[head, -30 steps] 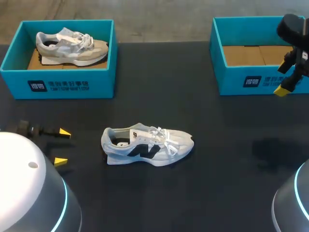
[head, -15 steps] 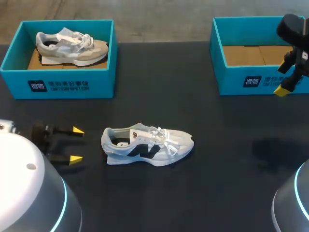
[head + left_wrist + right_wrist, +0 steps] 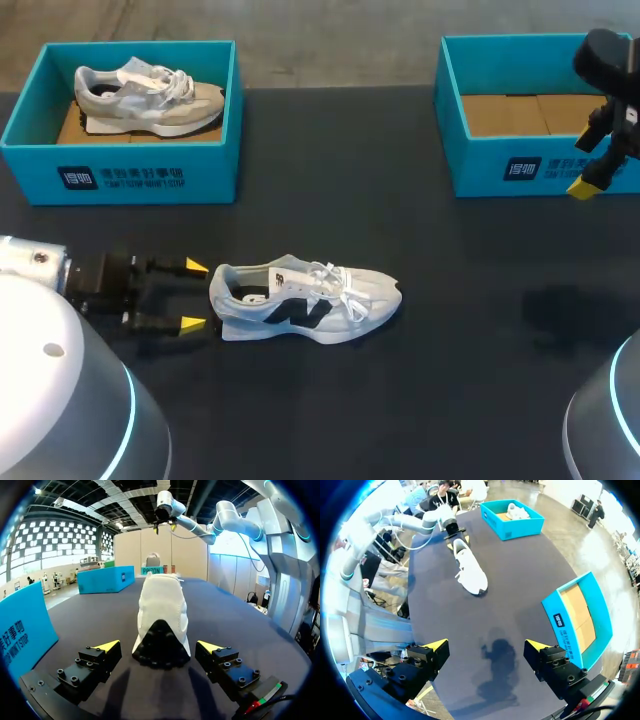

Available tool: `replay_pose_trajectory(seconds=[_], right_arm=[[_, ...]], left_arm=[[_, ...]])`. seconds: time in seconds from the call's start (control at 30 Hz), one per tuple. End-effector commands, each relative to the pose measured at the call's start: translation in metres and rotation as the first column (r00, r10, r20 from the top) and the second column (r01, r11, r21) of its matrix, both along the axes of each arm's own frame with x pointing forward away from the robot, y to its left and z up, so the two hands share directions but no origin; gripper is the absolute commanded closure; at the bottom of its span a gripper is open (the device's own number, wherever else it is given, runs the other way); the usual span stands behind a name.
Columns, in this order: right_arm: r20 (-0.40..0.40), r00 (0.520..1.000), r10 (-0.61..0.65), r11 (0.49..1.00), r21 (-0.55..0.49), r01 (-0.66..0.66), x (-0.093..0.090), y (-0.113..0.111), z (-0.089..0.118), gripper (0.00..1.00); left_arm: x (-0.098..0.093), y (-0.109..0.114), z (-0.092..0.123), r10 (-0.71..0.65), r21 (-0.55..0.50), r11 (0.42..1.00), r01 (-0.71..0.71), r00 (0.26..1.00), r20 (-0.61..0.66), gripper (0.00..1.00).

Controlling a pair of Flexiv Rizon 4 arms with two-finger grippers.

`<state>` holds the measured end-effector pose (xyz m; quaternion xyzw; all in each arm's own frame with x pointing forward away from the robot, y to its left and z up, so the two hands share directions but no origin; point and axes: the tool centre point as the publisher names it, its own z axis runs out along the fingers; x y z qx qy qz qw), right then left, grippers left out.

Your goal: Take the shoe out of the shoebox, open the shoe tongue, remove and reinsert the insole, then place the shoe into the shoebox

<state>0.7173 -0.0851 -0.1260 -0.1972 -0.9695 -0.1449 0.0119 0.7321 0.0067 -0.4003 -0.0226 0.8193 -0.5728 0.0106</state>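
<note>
Two grippers, both released. The left gripper [image 3: 194,295] has its fingers spread wide. The white shoe [image 3: 310,300] stands on its sole on the table [image 3: 450,350] just ahead of it, heel toward it and toe pointing away. In the left wrist view the heel sits centred in the gap between the yellow tips.

The right gripper [image 3: 486,645] is also spread and holds nothing. It hangs well apart from the shoe, with the empty shoebox [image 3: 500,170] beside it.

Likely step: pin the heel so the other arm can work the tongue.
- Keep the heel centred and drive straight in along the shoe's long axis.
- Clamp low on the heel sides, not on the soft collar. Squashing the collar would narrow the opening the insole has to pass through.
- Squeeze lightly, as the upper looks soft.

Unclear:
- Can't tell whether the tips touch the heel yet.
- Only part of the insole shows in the shoe's opening, so the rest of it is unreadable.
- The tongue is buried under the laces.
- The left wrist view shows only the shoe's back.
</note>
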Motion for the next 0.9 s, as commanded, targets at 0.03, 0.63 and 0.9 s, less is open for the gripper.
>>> replay_pose_trajectory(seconds=[0.03, 0.63, 0.9], right_arm=[[-0.005, 1.0, 0.0, 1.0, -0.003, 0.0, 0.002, 0.001, 0.0, 0.0], [-0.005, 1.0, 0.0, 1.0, -0.003, 0.0, 0.002, 0.001, 0.0, 0.0], [-0.005, 1.0, 0.0, 1.0, -0.003, 0.0, 0.002, 0.001, 0.0, 0.0]], left_arm=[[0.007, -0.011, -0.002, -0.011, 0.002, 1.0, 0.011, 1.0, -0.016, 0.0], [0.0, -0.041, -0.015, -0.029, -0.031, 0.999, 0.026, 0.996, -0.088, 0.0], [-0.02, -0.043, -0.017, 0.003, -0.048, 0.999, -0.007, 0.997, -0.082, 0.0]])
